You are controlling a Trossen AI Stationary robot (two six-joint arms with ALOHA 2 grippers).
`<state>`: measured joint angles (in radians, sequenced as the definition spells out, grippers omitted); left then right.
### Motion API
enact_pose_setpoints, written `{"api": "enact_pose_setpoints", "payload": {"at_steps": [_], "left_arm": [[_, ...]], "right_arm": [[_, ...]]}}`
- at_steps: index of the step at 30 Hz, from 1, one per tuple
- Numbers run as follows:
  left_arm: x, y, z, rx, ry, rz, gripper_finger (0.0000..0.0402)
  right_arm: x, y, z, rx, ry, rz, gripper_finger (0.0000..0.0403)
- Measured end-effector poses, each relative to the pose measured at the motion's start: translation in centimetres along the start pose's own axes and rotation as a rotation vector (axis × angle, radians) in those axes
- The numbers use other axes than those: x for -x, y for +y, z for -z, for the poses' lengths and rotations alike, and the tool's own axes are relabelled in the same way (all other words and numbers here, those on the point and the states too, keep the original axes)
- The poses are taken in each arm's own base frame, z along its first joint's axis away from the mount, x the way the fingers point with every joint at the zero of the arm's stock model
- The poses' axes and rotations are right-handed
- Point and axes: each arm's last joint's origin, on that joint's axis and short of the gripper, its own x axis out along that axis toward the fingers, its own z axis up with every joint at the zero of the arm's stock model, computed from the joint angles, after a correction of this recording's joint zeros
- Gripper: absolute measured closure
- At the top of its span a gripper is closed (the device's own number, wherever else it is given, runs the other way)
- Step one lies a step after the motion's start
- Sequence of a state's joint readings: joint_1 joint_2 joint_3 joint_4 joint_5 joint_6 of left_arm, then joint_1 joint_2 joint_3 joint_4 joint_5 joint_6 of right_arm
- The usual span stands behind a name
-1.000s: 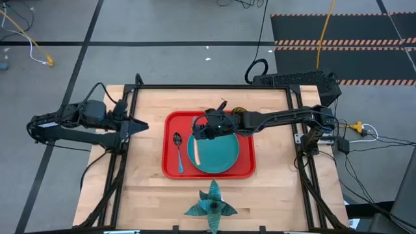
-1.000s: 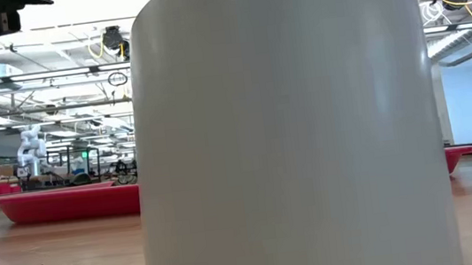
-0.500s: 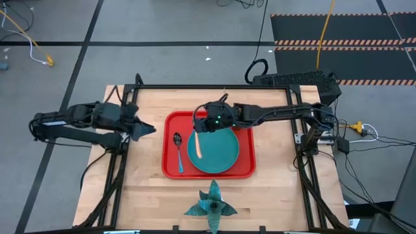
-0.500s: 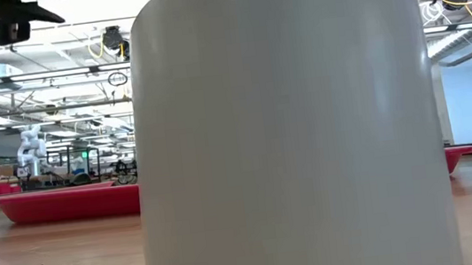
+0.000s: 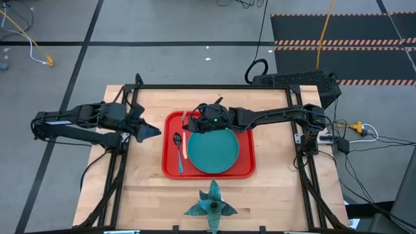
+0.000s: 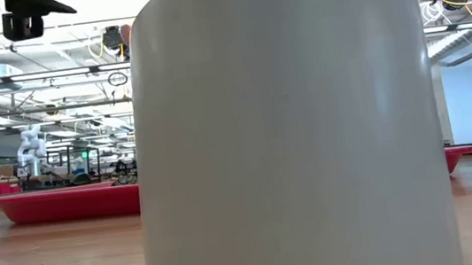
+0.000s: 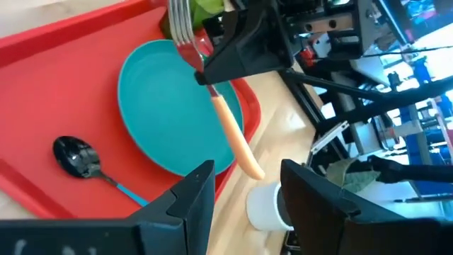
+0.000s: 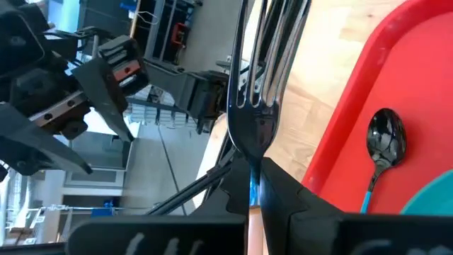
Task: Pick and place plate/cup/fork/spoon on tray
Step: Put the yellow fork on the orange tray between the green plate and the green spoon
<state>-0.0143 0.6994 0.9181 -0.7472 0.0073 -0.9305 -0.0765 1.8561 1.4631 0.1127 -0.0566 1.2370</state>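
From above, your right gripper (image 5: 195, 123) is clamped on the fork (image 5: 184, 138), orange handle hanging over the red tray (image 5: 244, 170) between the blue-handled spoon (image 5: 179, 153) and the round teal plate (image 5: 213, 151). Your left gripper (image 5: 151, 130) waits over the wooden counter (image 5: 143, 188), fingers apart. Table level: a smooth white cylinder (image 6: 284, 127) blocks nearly everything. Left wrist: the silver tines (image 7: 182, 28) point up. Right wrist: the glossy spoon bowl (image 8: 386, 138) lies flat on the tray.

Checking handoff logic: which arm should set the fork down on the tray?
Right. The right gripper already holds the fork over the tray, between spoon and plate. The left gripper hangs open off the tray's left edge.
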Motion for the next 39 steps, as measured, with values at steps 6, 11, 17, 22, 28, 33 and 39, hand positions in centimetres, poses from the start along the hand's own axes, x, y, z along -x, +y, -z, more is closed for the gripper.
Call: {"api": "enact_pose_setpoints", "payload": {"at_steps": [6,11,17,22,28,33,39], "left_arm": [[-0.7,0.0,-0.1,0.101,-0.013,-0.038,0.0238],[-2.8,-0.2,-0.3,0.149,-0.001,-0.101,0.0238],[-5.3,-1.1,-1.0,0.127,0.003,-0.046,0.0238],[-7.4,-1.1,-1.2,0.128,0.015,-0.074,0.0238],[-10.1,-0.8,-1.0,0.126,0.047,-0.147,0.0238],[-11.0,-0.8,-1.2,0.126,0.017,-0.162,0.0238],[-11.1,-0.7,-1.5,0.103,-0.03,-0.177,0.0238]], "right_arm": [[0.1,-0.2,-0.5,0.038,-0.029,0.016,0.0403],[0.1,-0.4,-0.8,0.039,-0.061,0.04,0.0403],[0.1,-0.4,-0.7,0.051,-0.033,0.032,0.0403],[0.1,-0.6,-0.6,0.062,-0.017,0.051,0.0403],[0.1,-0.6,-0.5,0.081,0.001,0.043,0.0403],[0.1,-0.5,-0.4,0.087,0.008,0.04,0.0403],[0.1,-0.5,-0.3,0.089,0.029,0.032,0.0403]]}}
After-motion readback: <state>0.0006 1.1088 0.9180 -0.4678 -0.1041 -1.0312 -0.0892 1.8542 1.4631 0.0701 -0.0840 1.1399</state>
